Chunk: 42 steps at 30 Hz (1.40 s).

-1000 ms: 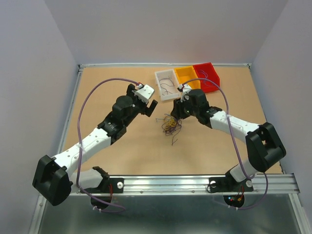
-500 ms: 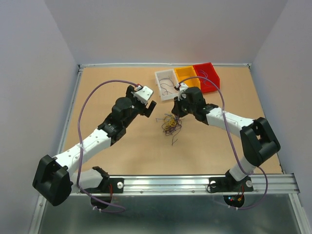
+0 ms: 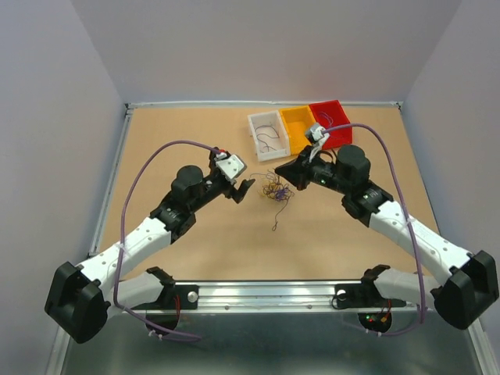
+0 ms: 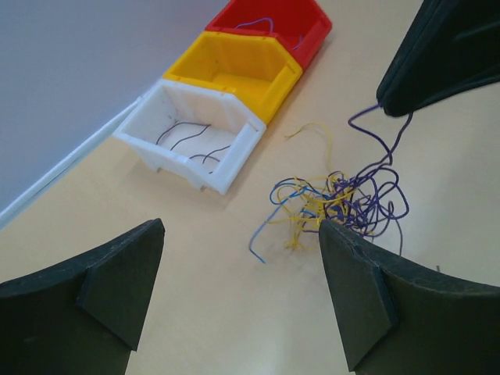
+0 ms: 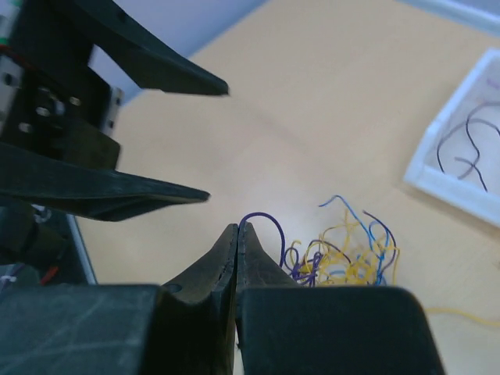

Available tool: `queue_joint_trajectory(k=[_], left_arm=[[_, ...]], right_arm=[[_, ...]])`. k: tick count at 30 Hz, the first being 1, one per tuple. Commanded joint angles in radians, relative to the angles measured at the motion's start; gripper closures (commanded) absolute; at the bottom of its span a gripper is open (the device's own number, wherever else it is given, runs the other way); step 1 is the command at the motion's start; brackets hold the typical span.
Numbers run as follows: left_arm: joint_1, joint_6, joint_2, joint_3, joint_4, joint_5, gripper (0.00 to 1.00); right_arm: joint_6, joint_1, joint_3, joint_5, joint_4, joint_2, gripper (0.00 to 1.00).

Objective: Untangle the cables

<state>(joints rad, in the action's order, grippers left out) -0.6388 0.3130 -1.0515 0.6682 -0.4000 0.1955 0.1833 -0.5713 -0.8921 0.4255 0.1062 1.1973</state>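
The cables [image 3: 275,190] are a small clump of thin yellow, blue and purple wires [image 4: 336,205] on the table, between the two grippers. My right gripper [image 3: 279,173] is shut on the end of one purple wire [image 5: 264,219], which loops from its tips down into the clump [image 5: 344,258]. In the left wrist view that purple wire [image 4: 392,133] hangs from the right gripper [image 4: 445,55]. My left gripper [image 3: 242,190] stands wide open just left of the clump, with nothing between its fingers [image 4: 367,297]. One loose wire [image 3: 276,223] trails toward the front.
Three small bins stand in a row at the back: a white bin [image 3: 264,134] with a few dark wires, a yellow bin [image 3: 300,123], and a red bin [image 3: 331,121] with a purple wire. Walls close the table's sides.
The right gripper has shut on a purple wire and lifted it up, tugging the clump slightly toward the back. The left gripper has moved closer to the clump, still open.
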Motion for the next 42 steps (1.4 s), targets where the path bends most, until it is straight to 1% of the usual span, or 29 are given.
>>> queue_joint_trajectory(k=[1,3,8,14,17,20,25,26,30,33,35,36,37,38,41,42], left_arm=[[0.011,0.017,0.062,-0.025,-0.072,0.177,0.07],[0.013,0.024,0.077,-0.036,-0.073,0.253,0.07],[0.014,0.049,0.097,-0.053,-0.074,0.384,0.07],[0.014,0.043,0.059,-0.041,-0.086,0.441,0.08],[0.013,0.005,0.013,-0.018,-0.118,0.469,0.08],[0.013,-0.035,-0.033,0.008,-0.148,0.525,0.09],[0.014,-0.074,-0.102,0.024,-0.206,0.553,0.11],[0.013,-0.077,-0.123,0.027,-0.209,0.559,0.13],[0.013,-0.088,-0.146,0.034,-0.223,0.591,0.14],[0.010,-0.095,-0.150,0.016,-0.298,0.602,0.14],[0.005,-0.124,-0.172,0.024,-0.332,0.558,0.17],[0.005,-0.146,-0.182,0.031,-0.348,0.544,0.20],[0.005,-0.152,-0.205,0.042,-0.352,0.535,0.21],[0.004,-0.156,-0.212,0.054,-0.358,0.535,0.24],[-0.005,-0.181,-0.226,0.053,-0.408,0.535,0.37],[-0.013,-0.181,-0.231,0.050,-0.418,0.504,0.42]], right_arm=[[0.079,-0.007,0.073,0.091,0.145,-0.125,0.99],[0.085,-0.007,0.090,0.096,0.158,-0.156,0.99],[0.091,-0.007,0.088,0.096,0.164,-0.151,1.00],[0.108,-0.007,0.078,0.102,0.197,-0.122,0.99],[0.120,-0.007,0.076,0.114,0.220,-0.114,1.00],[0.130,-0.007,0.068,0.117,0.236,-0.111,0.99],[0.142,-0.009,0.067,0.113,0.257,-0.108,0.99],[0.143,-0.007,0.067,0.111,0.262,-0.107,0.99],[0.148,-0.007,0.065,0.111,0.268,-0.100,0.99],[0.154,-0.007,0.065,0.122,0.279,-0.096,1.00],[0.165,-0.007,0.067,0.128,0.294,-0.093,0.99],[0.169,-0.007,0.068,0.131,0.299,-0.091,0.99],[0.171,-0.007,0.068,0.131,0.306,-0.090,0.99],[0.173,-0.007,0.070,0.136,0.309,-0.088,1.00],[0.177,-0.007,0.068,0.136,0.317,-0.082,0.99],[0.179,-0.007,0.068,0.133,0.322,-0.082,0.99]])
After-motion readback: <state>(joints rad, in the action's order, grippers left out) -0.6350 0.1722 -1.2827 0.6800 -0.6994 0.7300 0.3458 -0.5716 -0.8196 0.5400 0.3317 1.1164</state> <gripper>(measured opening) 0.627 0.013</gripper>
